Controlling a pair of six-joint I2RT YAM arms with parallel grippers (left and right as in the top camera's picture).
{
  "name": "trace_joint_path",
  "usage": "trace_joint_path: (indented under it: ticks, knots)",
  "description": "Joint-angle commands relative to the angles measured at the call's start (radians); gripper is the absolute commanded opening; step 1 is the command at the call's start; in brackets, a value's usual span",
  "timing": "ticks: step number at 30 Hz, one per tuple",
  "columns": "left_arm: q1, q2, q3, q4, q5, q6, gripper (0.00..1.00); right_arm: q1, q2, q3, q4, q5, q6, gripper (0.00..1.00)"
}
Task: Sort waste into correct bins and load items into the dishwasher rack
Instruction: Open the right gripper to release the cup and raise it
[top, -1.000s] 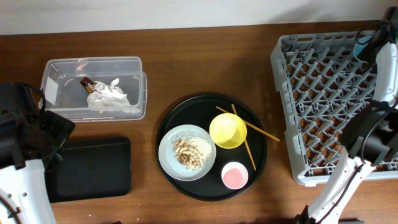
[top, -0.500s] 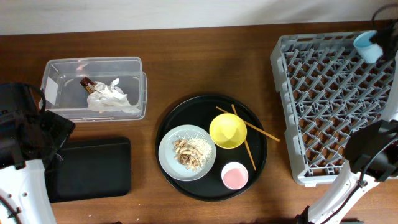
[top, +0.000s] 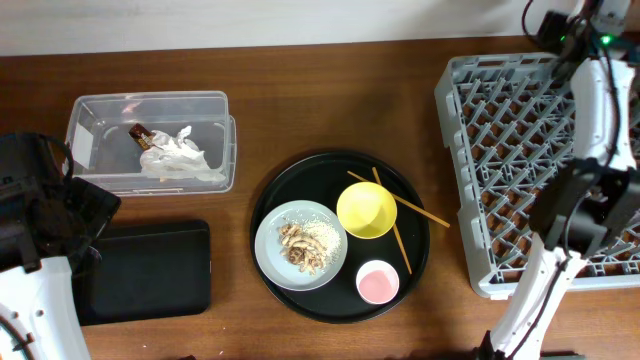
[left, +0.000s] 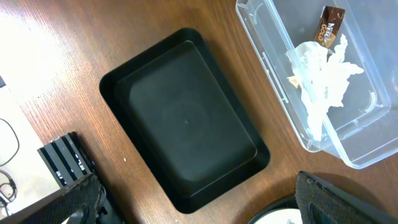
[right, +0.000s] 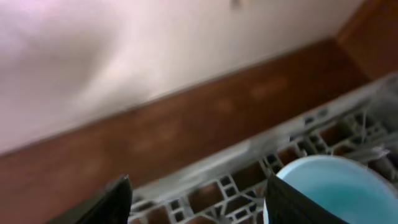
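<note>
The grey dishwasher rack (top: 520, 150) fills the right side. My right gripper (top: 555, 30) is at its far edge; in the right wrist view it (right: 199, 199) is open, with the blue cup (right: 336, 193) on the rack (right: 236, 186) just beyond its right finger. The cup is hidden in the overhead view. The yellow bowl (top: 366, 210), pink cup (top: 377, 282), chopsticks (top: 420, 212) and the plate (top: 272, 232) with food scraps (top: 300, 245) sit on the round black tray (top: 300, 170). The white paper (top: 180, 155) and the wrapper (top: 143, 133) lie in the clear tub (top: 225, 140). My left gripper (left: 205, 205) is open over the far edge of the shallow black tray (left: 186, 118).
The left arm (top: 45, 215) stands at the table's left edge, beside the shallow black tray (top: 150, 270). The tub (left: 273, 68) with the paper (left: 320, 74) and wrapper (left: 329, 25) shows in the left wrist view. A pale wall runs behind the table.
The right arm has swung up and left to the rack's far edge. The blue cup, seen just beyond its right finger at the rack's far right corner, no longer shows overhead. The left arm is still.
</note>
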Motion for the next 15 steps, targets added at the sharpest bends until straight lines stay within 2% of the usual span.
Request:
trace_joint_path:
  ticks: [1, 7, 9, 12, 15]
  knots:
    - [0.005, -0.012, -0.002, -0.002, 0.0, -0.01, 0.99, -0.012, 0.048, 0.007, 0.016, 0.083, -0.091, 0.69]
    - [0.005, -0.012, -0.002, -0.002, 0.0, -0.009, 0.99, -0.013, 0.09, 0.007, 0.01, 0.294, -0.2, 0.68]
    - [0.005, -0.012, -0.002, -0.002, 0.0, -0.01, 0.99, -0.013, 0.09, 0.007, 0.007, 0.367, -0.206, 0.66]
    - [0.005, -0.012, -0.002, -0.002, 0.0, -0.01, 0.99, -0.013, 0.09, 0.007, -0.008, 0.436, -0.209, 0.54]
    - [0.005, -0.012, -0.002, -0.002, 0.0, -0.01, 0.99, -0.013, 0.09, 0.007, -0.058, 0.442, -0.208, 0.51]
